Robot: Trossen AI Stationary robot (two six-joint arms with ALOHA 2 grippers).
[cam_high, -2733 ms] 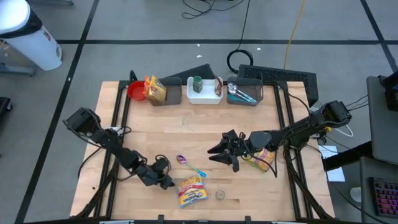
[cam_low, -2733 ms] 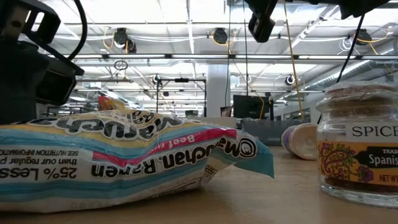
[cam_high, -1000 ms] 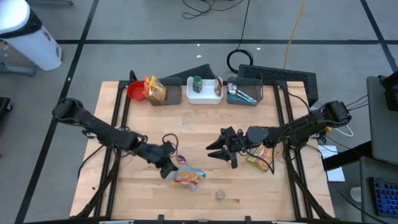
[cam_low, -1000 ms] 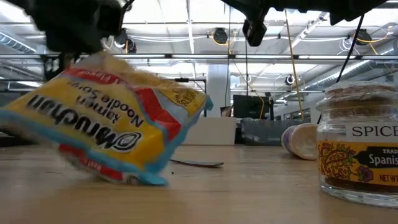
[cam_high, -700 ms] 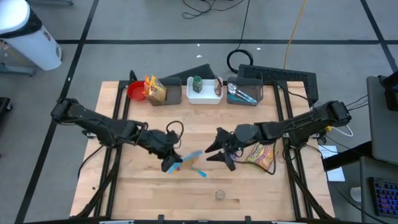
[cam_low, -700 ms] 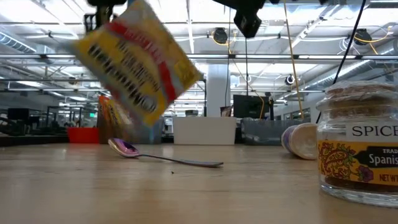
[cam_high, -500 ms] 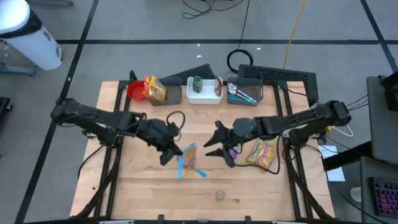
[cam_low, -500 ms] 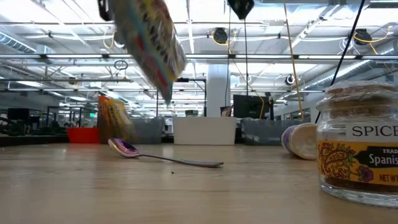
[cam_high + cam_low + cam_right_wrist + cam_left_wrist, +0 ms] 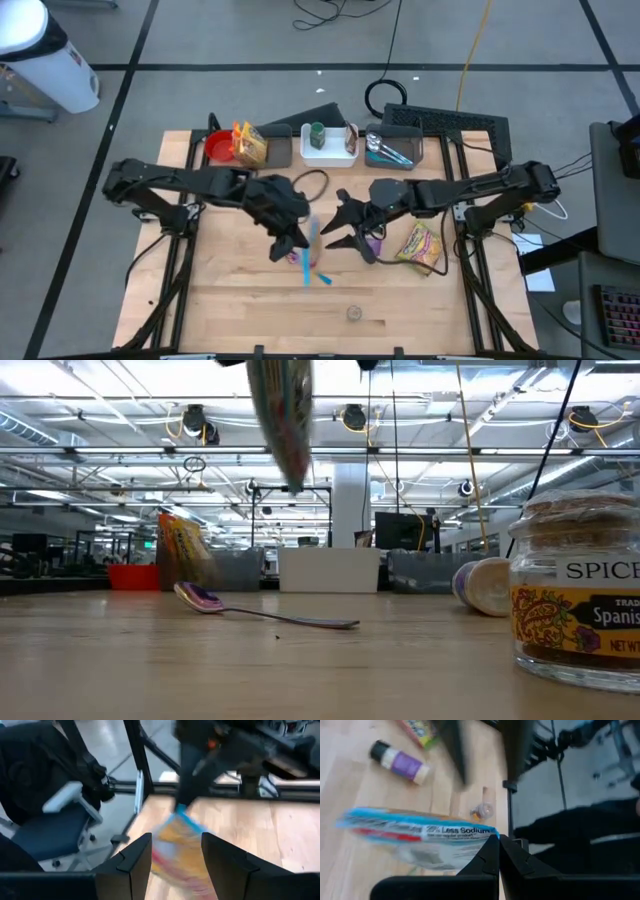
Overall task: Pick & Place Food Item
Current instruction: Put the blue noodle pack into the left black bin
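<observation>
A yellow-and-blue ramen noodle packet (image 9: 281, 418) hangs high over the middle of the table, edge-on in the high view (image 9: 310, 252). My left gripper (image 9: 297, 243) is shut on it; in the left wrist view its fingertips (image 9: 498, 845) meet at the packet (image 9: 417, 839). My right gripper (image 9: 336, 245) stands open just right of the packet, pointing at it; the packet (image 9: 176, 851) shows beyond its fingertips. A purple-bowled spoon (image 9: 262, 614) lies flat on the table below. My left gripper pinches the packet's blue sealed edge at one end (image 9: 489, 833) between its two fingertips. The fingers come slanting down from the table's left. The packet hangs below them on edge, lifted clear of the table.
A spice jar (image 9: 353, 313) stands near the front edge, close to the low camera (image 9: 578, 592). A snack bag (image 9: 420, 245) and a purple-labelled bottle (image 9: 400, 762) lie on the right. Three bins (image 9: 330, 146) and a red bowl (image 9: 219, 147) line the far edge.
My left gripper has risen with the packet and gone toward the table's middle and far edge. The packet has swung from lying flat on the table to hanging on edge, high and clear. My right gripper has risen a little, tipped more level and stayed open.
</observation>
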